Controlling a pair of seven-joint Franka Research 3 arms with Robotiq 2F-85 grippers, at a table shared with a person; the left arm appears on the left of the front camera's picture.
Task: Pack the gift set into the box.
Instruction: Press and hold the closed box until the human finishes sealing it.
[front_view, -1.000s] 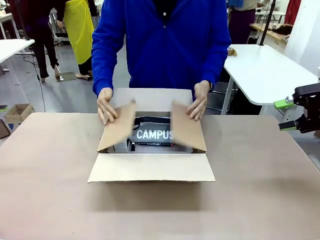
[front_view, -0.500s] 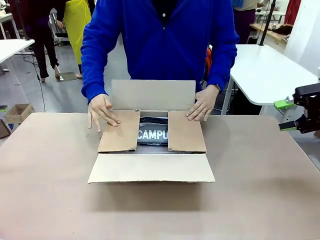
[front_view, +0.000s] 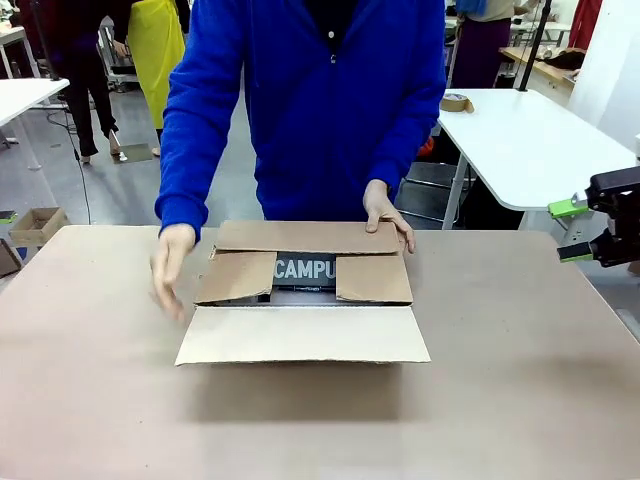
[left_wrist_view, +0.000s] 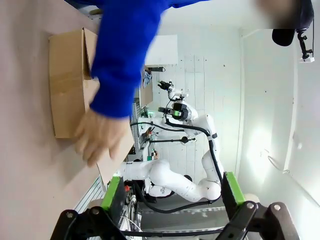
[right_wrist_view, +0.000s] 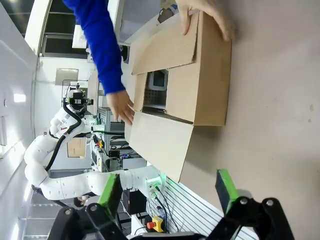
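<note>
The left fingers (left_wrist_view: 111, 192) and right fingers (right_wrist_view: 111, 190) are open and empty. Far ahead, a hand (front_view: 388, 212) rests on the box (front_view: 300, 335) holding the gift set (front_view: 304, 269).

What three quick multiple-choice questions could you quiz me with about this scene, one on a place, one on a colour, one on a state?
1. Where does the box stand?
A) in the middle of the table
B) on the floor
C) on a shelf

2. What colour is the person's sleeve?
A) red
B) blue
C) white

3. How is the box's near flap?
A) folded shut
B) torn off
C) lying open

Answers:
1 A: it sits centred on the brown table top.
2 B: both arms reaching to the box are blue.
3 C: it spreads flat toward the camera, while the other three flaps are folded in over the pouch.
</note>
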